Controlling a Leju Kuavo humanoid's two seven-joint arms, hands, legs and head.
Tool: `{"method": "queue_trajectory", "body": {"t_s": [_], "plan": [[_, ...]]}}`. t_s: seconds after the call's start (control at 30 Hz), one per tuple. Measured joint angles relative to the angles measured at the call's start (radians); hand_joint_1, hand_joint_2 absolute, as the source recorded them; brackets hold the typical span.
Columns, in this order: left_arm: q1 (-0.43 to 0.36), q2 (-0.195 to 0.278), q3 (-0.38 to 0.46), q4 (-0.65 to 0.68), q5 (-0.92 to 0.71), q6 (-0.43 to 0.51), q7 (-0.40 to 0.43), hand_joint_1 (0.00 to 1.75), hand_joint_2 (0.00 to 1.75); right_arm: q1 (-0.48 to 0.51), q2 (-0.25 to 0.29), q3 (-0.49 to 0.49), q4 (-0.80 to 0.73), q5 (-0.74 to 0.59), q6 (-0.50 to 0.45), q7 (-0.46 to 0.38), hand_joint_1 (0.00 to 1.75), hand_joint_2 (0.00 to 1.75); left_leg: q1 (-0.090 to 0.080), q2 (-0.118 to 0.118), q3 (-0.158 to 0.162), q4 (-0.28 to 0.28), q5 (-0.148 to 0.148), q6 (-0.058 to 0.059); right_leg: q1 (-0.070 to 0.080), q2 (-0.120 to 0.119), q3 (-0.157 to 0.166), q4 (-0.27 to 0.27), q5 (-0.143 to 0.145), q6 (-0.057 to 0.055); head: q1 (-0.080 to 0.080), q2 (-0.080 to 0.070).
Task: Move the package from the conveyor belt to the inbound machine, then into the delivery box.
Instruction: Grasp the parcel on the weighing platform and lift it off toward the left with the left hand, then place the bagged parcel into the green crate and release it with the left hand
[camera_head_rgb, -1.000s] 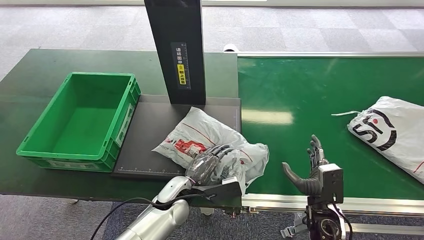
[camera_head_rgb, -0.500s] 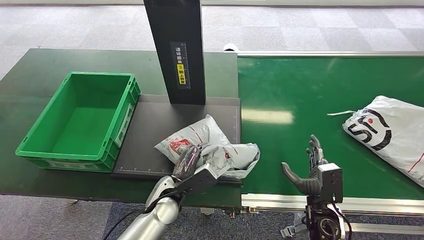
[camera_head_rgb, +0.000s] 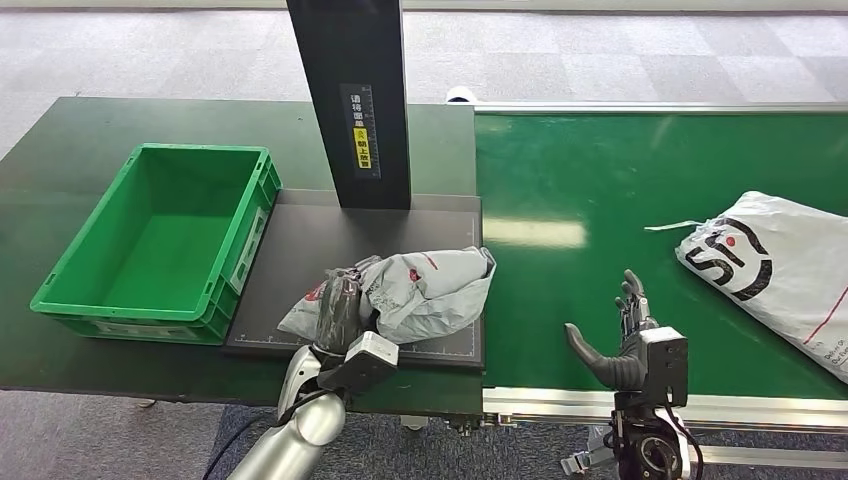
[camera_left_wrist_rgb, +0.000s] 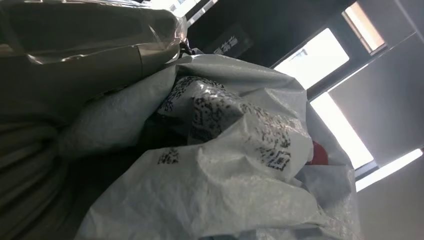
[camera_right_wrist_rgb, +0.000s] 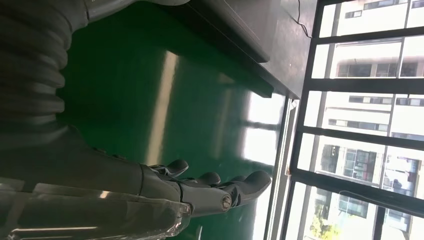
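Observation:
A crumpled grey-white package (camera_head_rgb: 420, 292) with red print is held up above the black plate of the inbound machine (camera_head_rgb: 300, 245), near its front edge. My left hand (camera_head_rgb: 340, 308) grips the package's left end from the front; the left wrist view is close on the package (camera_left_wrist_rgb: 225, 165) and its printed codes. My right hand (camera_head_rgb: 620, 345) stands open above the green conveyor belt (camera_head_rgb: 600, 180) near its front rail, fingers spread and holding nothing. The right hand (camera_right_wrist_rgb: 165, 192) hovers over bare belt in its wrist view. The empty green delivery box (camera_head_rgb: 160, 240) stands left of the plate.
The machine's black upright column (camera_head_rgb: 352, 100) rises behind the plate. A second white package (camera_head_rgb: 775, 265) with a black logo lies on the belt at the far right. The dark table edge and belt rail (camera_head_rgb: 700, 405) run along the front.
My left hand has lifted the package up above the black plate. The second package has drifted left along the belt. The right hand has stayed put.

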Motion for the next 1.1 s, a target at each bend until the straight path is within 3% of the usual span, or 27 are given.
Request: {"method": "queue_trajectory", "body": {"t_s": [0.27,0.43,0.63,0.9,1.0,1.1], "plan": [[0.003,0.014,0.040,-0.098,-0.135,0.212,-0.056,1.75,1.75,0.025,-0.001,0.000,-0.001,-0.017,-0.011,-0.008,0.00,1.75,0.000,0.000,0.000,0.000,0.000,0.000,0.000,0.000,0.000,0.000,0.000,0.000,0.000,0.000],[0.018,0.001,0.149,-0.225,-0.228,0.223,-0.131,1.75,1.75,0.045,-0.007,0.002,-0.004,-0.049,-0.002,-0.025,0.00,1.75,0.000,0.000,0.000,0.000,0.000,0.000,0.000,0.000,0.000,0.000,0.000,0.000,0.000,0.000],[0.025,-0.003,0.276,-0.369,-0.284,0.223,-0.132,1.75,1.75,0.077,-0.024,0.044,-0.056,-0.212,0.224,-0.122,0.00,1.75,0.000,0.000,0.000,0.000,0.000,0.000,0.000,0.000,0.000,0.000,0.000,0.000,0.000,0.000],[0.025,-0.006,0.350,-0.441,-0.413,0.223,-0.130,1.75,1.75,0.091,-0.061,0.097,-0.126,-0.277,0.295,-0.137,0.00,1.75,0.000,0.000,0.000,0.000,0.000,0.000,0.000,0.000,0.000,0.000,0.000,0.000,0.000,0.000],[0.013,-0.017,0.398,-0.401,-0.562,0.223,-0.073,1.75,1.75,0.098,-0.069,0.109,-0.143,-0.277,0.290,-0.124,0.00,1.75,0.000,0.000,0.000,0.000,0.000,0.000,0.000,0.000,0.000,0.000,0.000,0.000,0.000,0.000],[-0.004,-0.010,0.426,-0.314,-0.688,0.223,0.129,1.75,1.75,0.106,-0.072,0.116,-0.157,-0.266,0.287,-0.116,0.00,1.75,0.000,0.001,0.000,0.000,0.000,0.000,0.000,0.001,0.000,0.000,0.000,0.000,0.000,0.000]]}}
